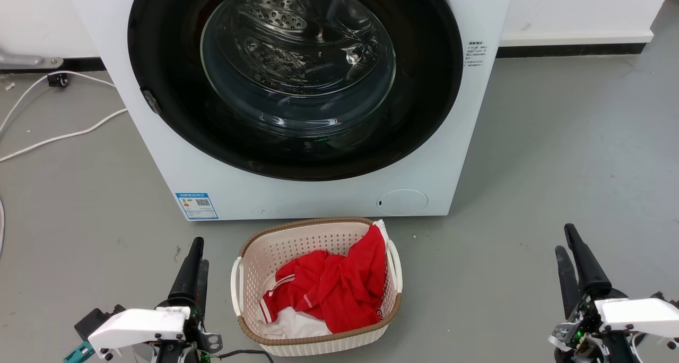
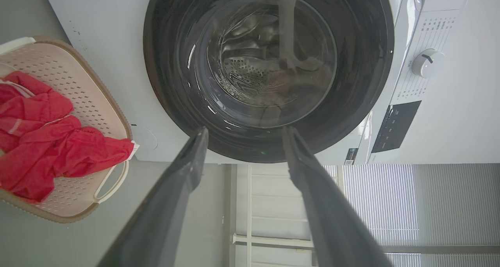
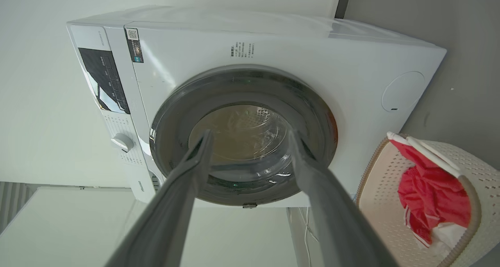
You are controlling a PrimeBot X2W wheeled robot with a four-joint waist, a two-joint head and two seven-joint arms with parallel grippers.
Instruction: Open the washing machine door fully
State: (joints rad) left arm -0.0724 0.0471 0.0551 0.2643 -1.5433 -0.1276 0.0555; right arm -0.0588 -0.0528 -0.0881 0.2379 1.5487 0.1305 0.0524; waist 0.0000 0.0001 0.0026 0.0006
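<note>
Sitting shut, washing machine door (image 1: 424,87) edge flush; left tool (image 1: 200,250), right tool (image 1: 565,239) spread apart, flanking basket (image 1: 318,347).

A smooth matt grey floor (image 1: 557,156) runs back to a plain white wall (image 1: 578,5), where a thin black skirting strip (image 1: 567,50) sits under a white ledge (image 1: 578,36). Over on the left, loose white cables (image 1: 63,136) curl across the floor from a small black plug (image 1: 57,79) by the skirting, near a grey metal bracket (image 1: 26,60). Off to one side hang pale slatted window blinds (image 2: 390,204) beside a white railed frame (image 2: 273,204). The light is soft and even.
</note>
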